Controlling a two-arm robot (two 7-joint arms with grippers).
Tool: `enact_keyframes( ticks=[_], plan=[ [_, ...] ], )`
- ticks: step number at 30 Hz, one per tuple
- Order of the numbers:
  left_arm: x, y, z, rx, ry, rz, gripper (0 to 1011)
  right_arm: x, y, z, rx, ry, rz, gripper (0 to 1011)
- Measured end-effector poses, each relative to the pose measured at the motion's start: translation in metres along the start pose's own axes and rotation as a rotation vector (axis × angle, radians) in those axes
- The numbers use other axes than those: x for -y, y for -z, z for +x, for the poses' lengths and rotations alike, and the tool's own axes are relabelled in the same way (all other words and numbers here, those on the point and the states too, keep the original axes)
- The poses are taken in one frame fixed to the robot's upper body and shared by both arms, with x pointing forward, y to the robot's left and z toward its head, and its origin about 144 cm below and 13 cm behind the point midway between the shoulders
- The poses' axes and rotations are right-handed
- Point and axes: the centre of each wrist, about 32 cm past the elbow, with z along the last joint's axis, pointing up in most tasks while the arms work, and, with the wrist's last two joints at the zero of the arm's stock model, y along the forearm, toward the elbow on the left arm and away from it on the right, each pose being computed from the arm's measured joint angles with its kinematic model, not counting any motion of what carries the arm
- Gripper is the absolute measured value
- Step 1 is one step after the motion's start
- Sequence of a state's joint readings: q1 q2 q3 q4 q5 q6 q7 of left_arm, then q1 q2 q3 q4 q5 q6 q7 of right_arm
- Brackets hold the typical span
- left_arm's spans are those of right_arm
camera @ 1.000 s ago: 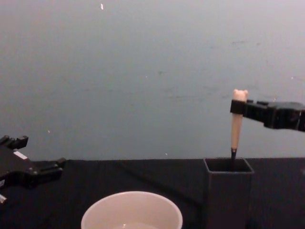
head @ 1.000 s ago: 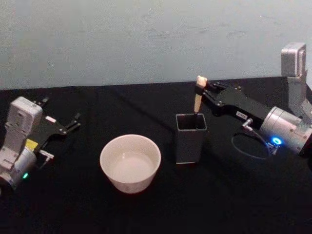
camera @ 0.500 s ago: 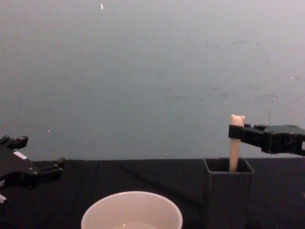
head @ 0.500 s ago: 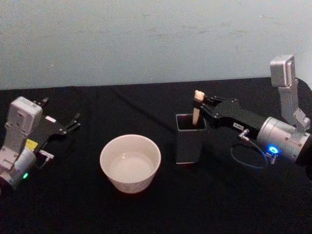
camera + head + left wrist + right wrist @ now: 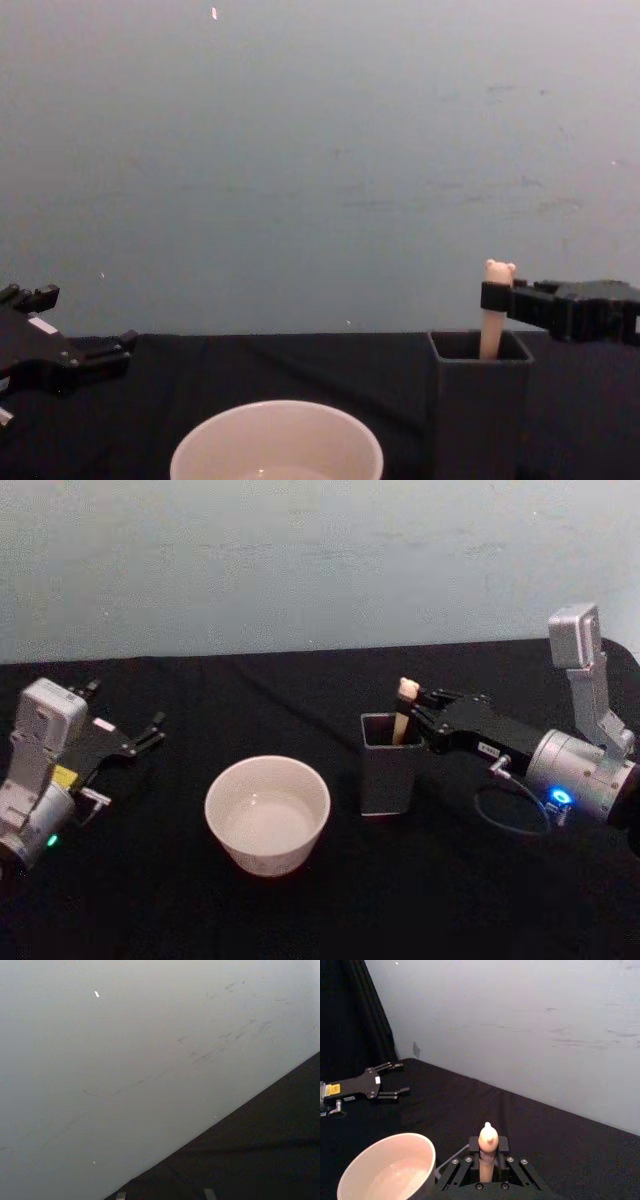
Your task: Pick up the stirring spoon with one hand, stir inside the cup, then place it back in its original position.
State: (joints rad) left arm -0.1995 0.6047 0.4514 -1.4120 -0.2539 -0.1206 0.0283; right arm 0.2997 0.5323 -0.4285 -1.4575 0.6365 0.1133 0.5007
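The stirring spoon (image 5: 404, 706) stands upright in the dark grey square holder box (image 5: 389, 765); its beige handle and bear head (image 5: 499, 272) stick out above the rim, and its bowl is hidden inside. My right gripper (image 5: 411, 718) is shut on the spoon's handle just under the bear head (image 5: 487, 1137). The cream-white cup (image 5: 267, 814) sits left of the box, also seen in the chest view as the cup (image 5: 277, 441) and in the right wrist view as the cup (image 5: 387, 1169). My left gripper (image 5: 155, 730) is parked open at the far left, away from the cup.
A black cloth (image 5: 300, 910) covers the table up to a pale blue-grey wall (image 5: 300, 560). A dark cable loop (image 5: 510, 810) lies by the right arm's wrist. The left gripper (image 5: 395, 1080) shows far off in the right wrist view.
My right gripper has lowered the spoon into the holder box: a second ago the dark neck showed above the rim, now only the top of the handle sticks out. The left arm has not moved.
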Motion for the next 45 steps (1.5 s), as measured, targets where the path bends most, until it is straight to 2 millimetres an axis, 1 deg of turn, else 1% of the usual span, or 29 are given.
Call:
enact_keyframes(
  ticks=[13, 37, 38, 41, 42, 43, 45],
  plan=[
    [0.0, 0.0, 0.0, 0.0, 0.0, 0.0, 1001, 0.0033, 0.0016, 0.0001, 0.008, -0.001, -0.015, 211],
    [0.0, 0.0, 0.0, 0.0, 0.0, 0.0, 1001, 0.003, 0.0013, 0.0001, 0.007, -0.001, -0.012, 214],
    [0.0, 0.0, 0.0, 0.0, 0.0, 0.0, 1001, 0.003, 0.0013, 0.0001, 0.007, -0.001, -0.012, 246],
    [0.0, 0.0, 0.0, 0.0, 0.0, 0.0, 1001, 0.003, 0.0013, 0.0001, 0.006, -0.001, -0.012, 296],
    [0.0, 0.0, 0.0, 0.0, 0.0, 0.0, 1001, 0.003, 0.0013, 0.0002, 0.006, -0.001, -0.012, 360],
    [0.0, 0.0, 0.0, 0.0, 0.0, 0.0, 1001, 0.003, 0.0013, 0.0002, 0.006, -0.001, -0.012, 374],
    [0.0, 0.0, 0.0, 0.0, 0.0, 0.0, 1002, 0.003, 0.0013, 0.0002, 0.006, -0.001, -0.012, 458]
  ],
)
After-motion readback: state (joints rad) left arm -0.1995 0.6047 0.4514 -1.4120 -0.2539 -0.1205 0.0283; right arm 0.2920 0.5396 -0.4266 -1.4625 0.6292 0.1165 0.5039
